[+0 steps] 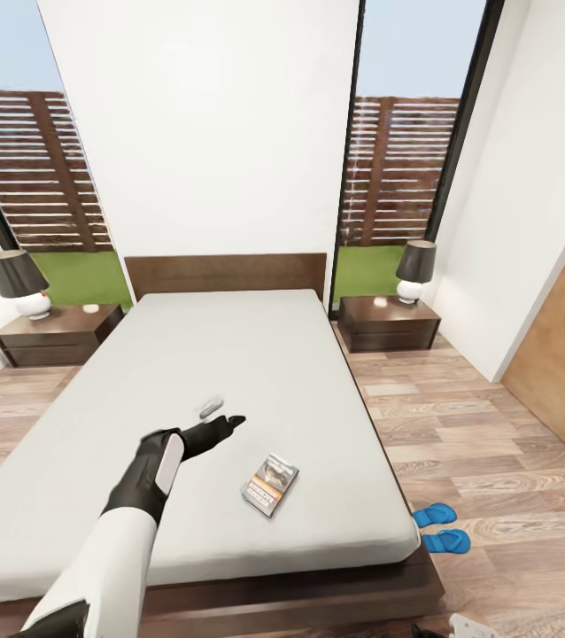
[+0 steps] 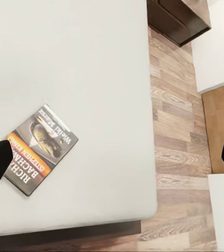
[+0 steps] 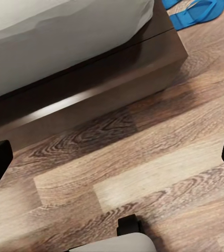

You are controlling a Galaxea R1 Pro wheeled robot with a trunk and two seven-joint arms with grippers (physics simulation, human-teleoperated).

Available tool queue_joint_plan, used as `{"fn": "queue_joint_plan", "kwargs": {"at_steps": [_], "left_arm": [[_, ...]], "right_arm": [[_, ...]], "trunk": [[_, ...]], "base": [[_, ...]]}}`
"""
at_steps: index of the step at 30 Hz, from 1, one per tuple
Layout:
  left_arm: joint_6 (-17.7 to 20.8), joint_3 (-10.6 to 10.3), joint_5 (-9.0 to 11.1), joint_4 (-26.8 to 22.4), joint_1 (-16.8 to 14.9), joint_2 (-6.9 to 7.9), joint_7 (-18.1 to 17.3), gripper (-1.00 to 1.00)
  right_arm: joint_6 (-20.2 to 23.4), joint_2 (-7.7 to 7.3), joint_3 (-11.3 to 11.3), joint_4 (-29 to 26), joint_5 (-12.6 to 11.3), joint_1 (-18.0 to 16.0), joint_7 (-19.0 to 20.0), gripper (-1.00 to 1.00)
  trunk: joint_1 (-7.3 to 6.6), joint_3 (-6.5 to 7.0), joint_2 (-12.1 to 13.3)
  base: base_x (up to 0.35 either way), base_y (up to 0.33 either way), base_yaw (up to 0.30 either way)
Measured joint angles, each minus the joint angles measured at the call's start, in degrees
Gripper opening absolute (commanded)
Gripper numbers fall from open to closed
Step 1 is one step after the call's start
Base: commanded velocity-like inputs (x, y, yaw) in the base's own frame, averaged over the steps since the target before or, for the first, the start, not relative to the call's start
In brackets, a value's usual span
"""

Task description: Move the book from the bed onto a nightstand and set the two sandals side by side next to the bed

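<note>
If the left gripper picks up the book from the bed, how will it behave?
The book looks thin, so probably light and somewhat bendy. It lies flat on the soft mattress, so its edge may be hard to catch. Pushed, it would likely slide, not roll.

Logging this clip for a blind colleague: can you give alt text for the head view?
The left tool hangs above the pale mattress of the bed, short of the book lying near the foot end. Two blue sandals sit on the wood floor by the bed's right corner, and a nightstand with a lamp flanks each side of the headboard.
</note>
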Motion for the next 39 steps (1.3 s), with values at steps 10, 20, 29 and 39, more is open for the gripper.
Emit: {"fn": "queue_joint_plan", "kwargs": {"at_steps": [10, 20, 29, 39], "left_arm": [[-0.09, -0.13, 0.24, 1.52, -0.03, -0.09, -0.05, 1.0], [-0.13, -0.12, 0.26, 1.41, -0.03, -0.02, -0.09, 1.0], [-0.09, -0.12, 0.34, 1.52, -0.03, -0.06, -0.11, 1.0], [-0.09, 0.02, 0.35, 1.45, -0.03, -0.02, -1.33, 1.0]], "right_arm": [[0.01, 0.0, -0.02, -0.03, -0.02, 0.0, -0.21, 1.0], [-0.01, 0.0, -0.03, -0.02, 0.03, 0.0, -0.31, 1.0], [0.0, 0.0, -0.03, -0.02, -0.08, -0.01, -0.32, 1.0], [0.0, 0.0, -0.02, -0.02, 0.02, -0.01, -0.32, 1.0]], "trunk": [[0.0, -0.73, 0.0], [0.0, -1.62, 0.0], [0.0, -2.42, 0.0], [0.0, -3.32, 0.0]], "base": [[0.0, 0.0, 0.0], [0.0, 0.0, 0.049], [0.0, 0.0, 0.07], [0.0, 0.0, 0.073]]}}
